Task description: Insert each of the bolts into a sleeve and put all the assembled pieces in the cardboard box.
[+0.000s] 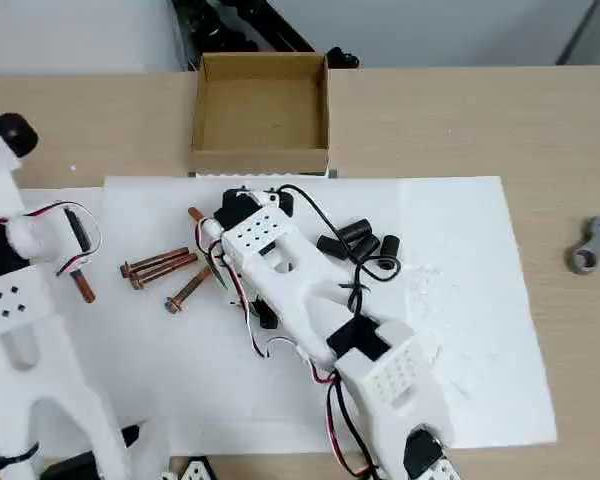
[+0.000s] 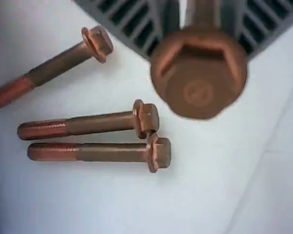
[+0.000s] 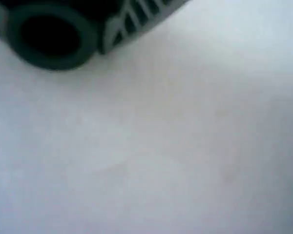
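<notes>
My left gripper (image 1: 76, 268) has its fingers squeezed shut on a long copper bolt (image 2: 198, 73). Four more copper bolts (image 1: 162, 268) lie near on the white sheet (image 1: 460, 330). My right gripper (image 1: 235, 210) is clamped round a short black tube sleeve (image 3: 51, 36). I should line the tip up straight with the hole, then push slowly. The brown cardboard box (image 1: 260, 160) waits at the sheet's far edge; the way there looks open.
</notes>
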